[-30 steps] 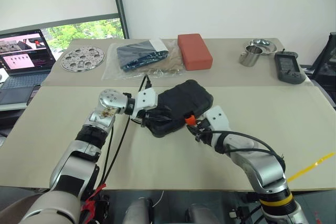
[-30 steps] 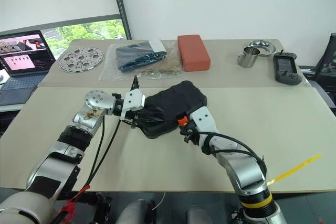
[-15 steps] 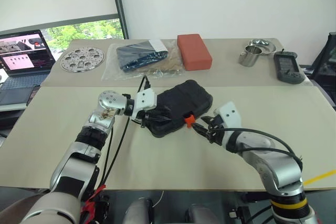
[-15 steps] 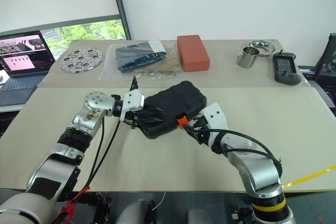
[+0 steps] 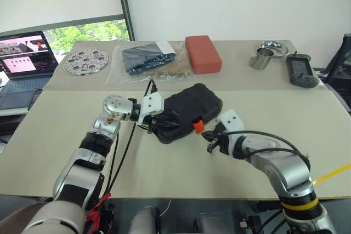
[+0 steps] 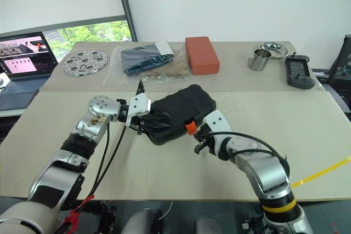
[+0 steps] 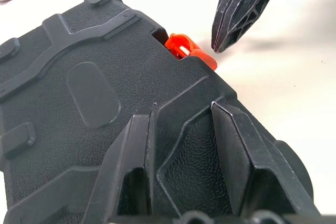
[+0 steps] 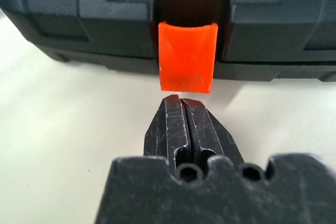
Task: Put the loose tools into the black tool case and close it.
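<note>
we are looking down at the black tool case (image 5: 186, 112), which is lying closed on the near half of the table (image 5: 66, 135), its orange latch (image 5: 198, 126) facing our right arm and sticking out from the front edge. our right gripper (image 8: 180, 109) is sitting just in front of that latch with its two fingers pressed together on nothing, tips pointing at the latch's lower lip, a thin gap between them. our left gripper (image 7: 181, 129) is resting on the case's ribbed lid at the opposite end, fingers parted and lying against the shell. farther back a clear plastic bag (image 5: 143, 61) and a red-orange block (image 5: 202, 53) are sitting side by side.
</note>
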Robot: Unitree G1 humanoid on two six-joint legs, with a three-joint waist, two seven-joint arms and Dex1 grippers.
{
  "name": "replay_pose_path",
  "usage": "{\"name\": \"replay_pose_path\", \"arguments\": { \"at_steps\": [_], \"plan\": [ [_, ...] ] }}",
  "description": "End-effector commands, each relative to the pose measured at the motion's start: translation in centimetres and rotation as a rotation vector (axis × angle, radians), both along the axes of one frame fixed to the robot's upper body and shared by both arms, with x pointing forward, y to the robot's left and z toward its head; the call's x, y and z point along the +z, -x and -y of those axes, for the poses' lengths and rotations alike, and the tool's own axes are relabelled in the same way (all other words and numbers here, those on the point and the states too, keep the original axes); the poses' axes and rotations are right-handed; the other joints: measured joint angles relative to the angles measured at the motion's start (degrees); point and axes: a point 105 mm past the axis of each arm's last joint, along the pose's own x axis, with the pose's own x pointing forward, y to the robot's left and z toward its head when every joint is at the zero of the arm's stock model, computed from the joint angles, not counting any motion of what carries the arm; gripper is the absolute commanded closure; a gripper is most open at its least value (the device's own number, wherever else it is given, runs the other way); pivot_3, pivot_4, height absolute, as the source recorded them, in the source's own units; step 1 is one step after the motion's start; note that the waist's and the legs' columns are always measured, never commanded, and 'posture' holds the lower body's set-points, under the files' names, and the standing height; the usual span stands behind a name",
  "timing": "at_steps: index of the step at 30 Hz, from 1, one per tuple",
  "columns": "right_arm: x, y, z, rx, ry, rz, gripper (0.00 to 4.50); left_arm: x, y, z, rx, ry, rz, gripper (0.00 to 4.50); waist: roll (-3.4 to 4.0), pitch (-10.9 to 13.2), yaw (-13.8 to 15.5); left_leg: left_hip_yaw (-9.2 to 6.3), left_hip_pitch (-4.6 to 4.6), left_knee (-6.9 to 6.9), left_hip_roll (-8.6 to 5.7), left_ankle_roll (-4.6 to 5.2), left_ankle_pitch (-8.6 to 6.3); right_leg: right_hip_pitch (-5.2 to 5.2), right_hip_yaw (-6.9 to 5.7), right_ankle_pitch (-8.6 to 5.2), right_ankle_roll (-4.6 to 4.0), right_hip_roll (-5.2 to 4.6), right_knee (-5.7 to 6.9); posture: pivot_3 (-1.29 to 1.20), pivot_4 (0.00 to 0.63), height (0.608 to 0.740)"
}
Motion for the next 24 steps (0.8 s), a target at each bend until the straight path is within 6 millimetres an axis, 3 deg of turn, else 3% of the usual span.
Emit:
{"name": "replay_pose_path", "arguments": {
  "at_steps": [1, 15, 24],
  "plan": [
    [1.1, -0.5, -0.6, 0.036, -0.005, 0.005, 4.47, -1.7, 0.5, 0.2, -0.005, -0.049, -0.039, 2.74, 0.0, 0.0, 0.01, 0.0, -0.01, 0.0, 0.0, 0.0, 0.0, 0.0, 0.0, 0.0, 0.0, 0.0, -0.01, 0.0, 0.15, 0.74],
    [2.1, -2.6, -1.6, 0.106, 0.046, 0.026, 4.47, -2.2, 1.1, 0.4, 0.008, -0.028, -0.049, 2.74, 0.01, 0.0, -0.24, 0.01, 0.0, 0.0, 0.02, 0.0, 0.0, -0.01, 0.01, 0.0, 0.0, -0.01, 0.0, 0.0, 0.15, 0.74],
    [4.3, -3.4, -1.6, 0.114, 0.043, 0.082, 4.47, -2.5, 1.4, 0.4, 0.011, -0.026, -0.059, 2.74, 0.01, 0.0, -0.52, 0.03, -0.02, -0.01, 0.05, 0.0, 0.0, -0.09, 0.01, 0.0, 0.0, 0.0, 0.04, 0.0, 0.15, 0.74]
  ]
}}
